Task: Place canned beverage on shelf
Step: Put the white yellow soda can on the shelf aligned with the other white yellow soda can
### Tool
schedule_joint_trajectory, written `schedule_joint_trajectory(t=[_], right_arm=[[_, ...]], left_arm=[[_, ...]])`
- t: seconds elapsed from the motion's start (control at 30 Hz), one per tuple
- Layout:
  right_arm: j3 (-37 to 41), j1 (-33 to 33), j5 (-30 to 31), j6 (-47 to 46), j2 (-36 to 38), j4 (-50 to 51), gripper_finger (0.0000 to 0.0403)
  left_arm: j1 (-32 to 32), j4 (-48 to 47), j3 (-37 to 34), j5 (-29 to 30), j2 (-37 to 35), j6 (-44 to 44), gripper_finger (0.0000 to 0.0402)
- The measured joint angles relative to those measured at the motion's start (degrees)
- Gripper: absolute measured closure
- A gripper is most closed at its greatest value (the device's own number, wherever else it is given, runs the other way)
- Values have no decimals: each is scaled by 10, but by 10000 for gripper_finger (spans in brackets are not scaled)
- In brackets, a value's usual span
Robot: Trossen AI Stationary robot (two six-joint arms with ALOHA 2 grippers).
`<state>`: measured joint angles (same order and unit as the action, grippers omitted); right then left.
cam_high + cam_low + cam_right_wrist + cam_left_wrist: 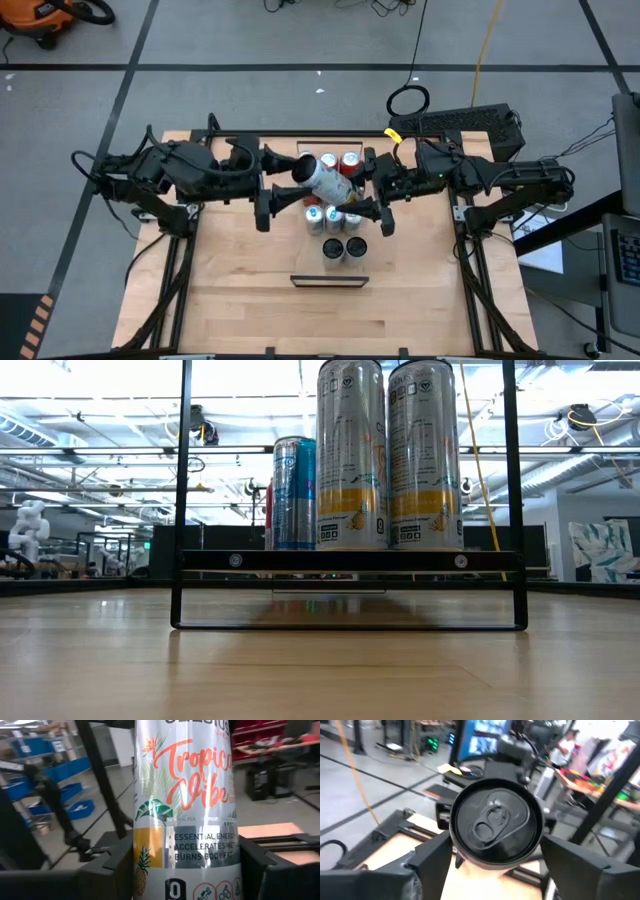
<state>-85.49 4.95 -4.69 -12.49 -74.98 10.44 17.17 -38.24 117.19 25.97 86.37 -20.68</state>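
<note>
Looks like a mid-air handoff: the can [322, 176] lies tilted above the table's far side, with the right gripper [175, 870] clamped on its body and the left gripper [495, 855] bracketing its top end, fingers not clearly squeezing. Next it needs carrying to the shelf [329, 281] right below. 2 cans [343, 249] stand at its front, more [338, 162] cluster behind.

Place: robotics lab or workshop hall
Floor: grey concrete [250, 40] with dark tape lines
Ceiling: exposed pipes [90, 450], strip lighting
Storage: blue bins [75, 810]
Equipment: orange shop vacuum [45, 15]
</note>
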Motion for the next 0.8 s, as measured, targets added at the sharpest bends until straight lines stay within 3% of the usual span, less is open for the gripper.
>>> schedule_joint_trajectory(t=[0.2, 0.3, 0.8], right_arm=[[0, 0, 49, 21, -1, -18, 190], [0, 0, 79, 29, -1, -23, 190], [0, 0, 162, 79, 1, -19, 190]], left_arm=[[-2, 43, 0, 55, 10, 18, 24], [-12, 76, 0, 70, 20, 20, 5], [-46, 123, 0, 120, 46, 20, 55]])
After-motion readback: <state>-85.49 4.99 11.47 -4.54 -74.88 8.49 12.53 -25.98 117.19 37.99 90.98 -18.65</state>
